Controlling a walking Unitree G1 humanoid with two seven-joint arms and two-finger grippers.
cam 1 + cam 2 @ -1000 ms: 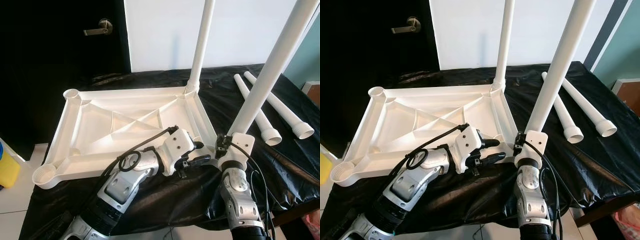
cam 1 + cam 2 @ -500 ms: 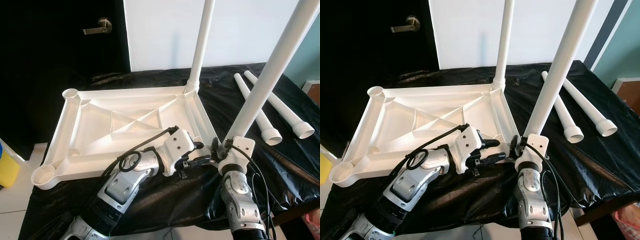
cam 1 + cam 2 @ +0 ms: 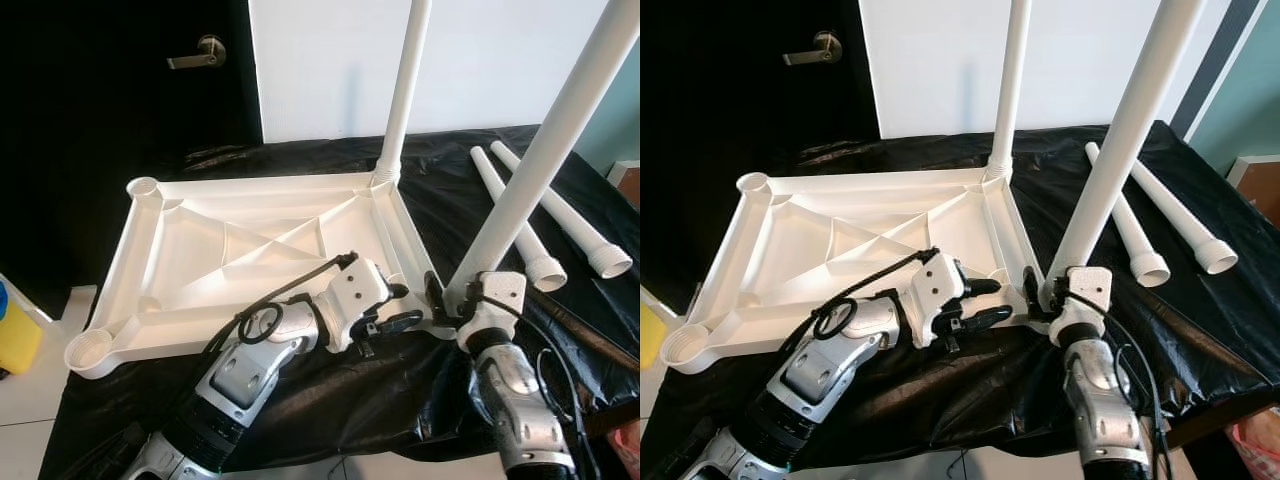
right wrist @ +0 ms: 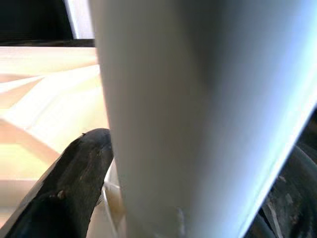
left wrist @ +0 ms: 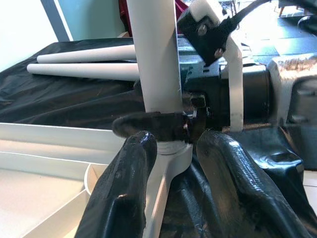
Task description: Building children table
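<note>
White plastic makes up the upturned tabletop (image 3: 250,265), which lies underside-up on a desk covered by a black sheet (image 3: 470,200), reaching from the desk's left edge to about its middle. Ribs cross its hollow inside, and round sockets sit at its corners. One leg (image 3: 402,90) stands upright in the far right corner socket. A second leg (image 3: 545,150) rises at a slant from the near right corner, close to the desk's front edge.

The right gripper (image 3: 1048,298) is open around the very base of this slanted leg, just above the socket; in the right wrist view its black fingers stand apart on either side of the white tube. The left gripper (image 3: 402,306) reaches in from the left along the tabletop's near edge, its two black fingers (image 5: 124,193) parted on either side of the same corner, just below the leg's foot, grasping nothing; whether they touch the corner cannot be told.

Two spare legs (image 3: 520,225) lie flat and side by side on the sheet toward the desk's right edge, flared ends pointing to the front. Behind the desk are a dark door with a lever handle (image 3: 197,55) and a white wall. A yellow object (image 3: 14,335) sits on the floor beside the desk's left edge
</note>
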